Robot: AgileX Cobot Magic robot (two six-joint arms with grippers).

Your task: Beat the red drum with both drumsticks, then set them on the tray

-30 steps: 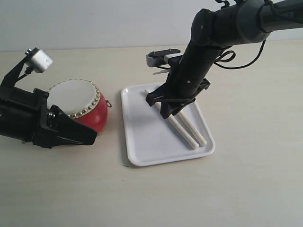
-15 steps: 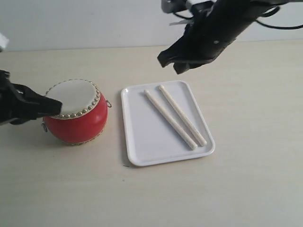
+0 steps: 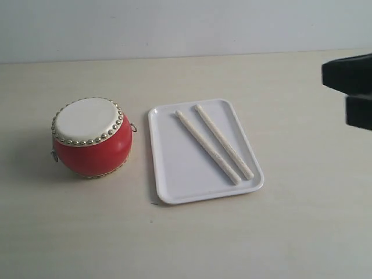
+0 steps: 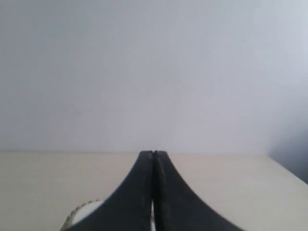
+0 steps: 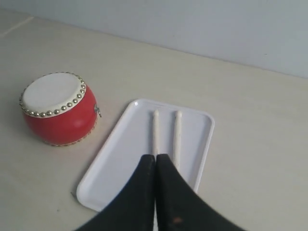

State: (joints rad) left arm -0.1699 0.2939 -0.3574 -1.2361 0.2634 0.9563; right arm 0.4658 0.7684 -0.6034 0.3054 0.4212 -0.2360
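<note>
At the left of the exterior frame, the small barrel-shaped red drum with its cream skin and brass studs (image 3: 90,136) stands upright on the pale tabletop (image 3: 186,244). Its skin faces up, as beating from above would need. The left gripper (image 4: 153,154) is outside that frame. Its own camera shows the black jaws pressed together with nothing between them.

In the middle lies the flat white rectangular plastic tray (image 3: 165,189), just beside the drum but apart from it. The two slim pale cream wooden drumsticks (image 3: 207,146) rest on it side by side, slanting from upper centre toward lower right. Its low rim should keep them from rolling off.

At the right edge a dark part of the right arm (image 3: 353,93) shows. The right gripper (image 5: 155,158) is closed and empty, hanging off to the right of the tray. With both sticks lying free, the task looks finished.
</note>
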